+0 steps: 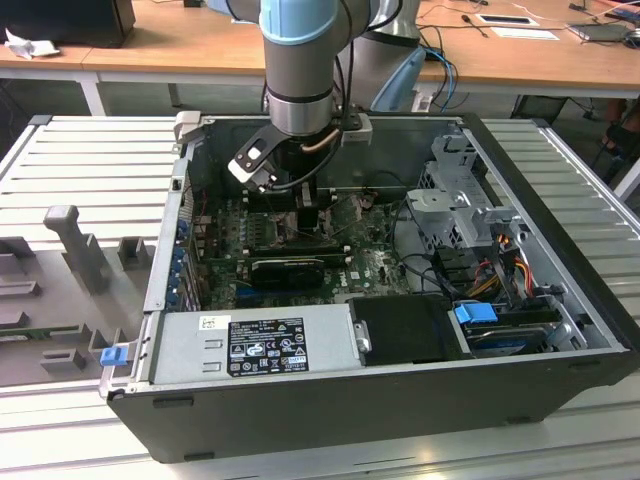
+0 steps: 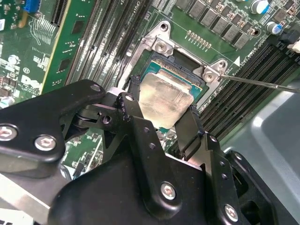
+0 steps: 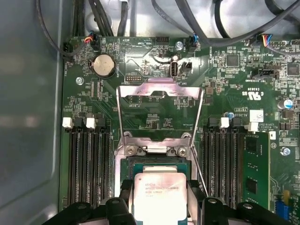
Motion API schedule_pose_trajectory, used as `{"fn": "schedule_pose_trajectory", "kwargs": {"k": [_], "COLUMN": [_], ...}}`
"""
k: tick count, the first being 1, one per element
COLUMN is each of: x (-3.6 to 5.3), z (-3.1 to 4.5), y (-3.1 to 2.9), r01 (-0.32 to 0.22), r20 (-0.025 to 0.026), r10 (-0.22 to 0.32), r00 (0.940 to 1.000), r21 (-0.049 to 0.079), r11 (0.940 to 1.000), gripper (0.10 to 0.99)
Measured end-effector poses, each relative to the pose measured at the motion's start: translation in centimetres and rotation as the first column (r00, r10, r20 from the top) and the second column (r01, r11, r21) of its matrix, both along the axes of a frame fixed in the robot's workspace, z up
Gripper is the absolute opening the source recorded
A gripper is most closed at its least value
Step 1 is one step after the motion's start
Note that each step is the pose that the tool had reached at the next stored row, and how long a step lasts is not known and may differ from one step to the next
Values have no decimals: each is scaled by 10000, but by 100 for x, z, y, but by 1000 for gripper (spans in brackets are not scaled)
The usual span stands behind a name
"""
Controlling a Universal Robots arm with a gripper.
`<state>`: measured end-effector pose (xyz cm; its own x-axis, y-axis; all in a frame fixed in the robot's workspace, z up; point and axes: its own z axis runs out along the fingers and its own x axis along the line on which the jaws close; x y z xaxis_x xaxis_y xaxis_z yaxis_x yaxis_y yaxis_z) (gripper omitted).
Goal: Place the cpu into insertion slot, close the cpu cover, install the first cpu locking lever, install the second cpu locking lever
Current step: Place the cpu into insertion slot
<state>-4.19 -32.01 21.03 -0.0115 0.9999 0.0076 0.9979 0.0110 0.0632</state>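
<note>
In both wrist views my gripper [image 2: 163, 112] [image 3: 159, 199] is shut on the cpu [image 2: 166, 96] [image 3: 158, 192], one black finger on each side of its pale silvery face. The chip sits directly over the insertion slot [image 2: 165, 69] [image 3: 154, 161], whose dark square and metal rim show just past it. I cannot tell whether the chip rests in the socket or hovers just above it. The cpu cover [image 3: 159, 88] stands swung open beyond the socket, its window showing green board. A thin locking lever [image 3: 198, 172] [image 2: 265, 82] sticks up beside the socket. In the exterior view the gripper [image 1: 300, 208] reaches down inside the computer case.
Rows of black memory slots [image 3: 89, 164] [image 3: 225, 164] flank the socket, with a green module [image 3: 255, 173] at one side. A long black ribbed card [image 1: 290, 268], the power supply [image 1: 265, 345], a drive cage [image 1: 465, 205] and loose cables [image 1: 500, 260] crowd the case.
</note>
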Motion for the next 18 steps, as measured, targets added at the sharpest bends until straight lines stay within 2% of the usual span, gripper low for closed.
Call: {"fn": "schedule_pose_trajectory", "kwargs": {"k": [6,10,18], "x": [-4,-4,-4], "z": [-37,-104,-119], "y": [10,28,32], "r01": [27,27,26], "r20": [0,0,0], "r10": [-27,-27,-26], "r00": [10000,10000,10000], "r21": [1,-2,-2], "r11": [10000,10000,10000], "gripper": [541,541,541]}}
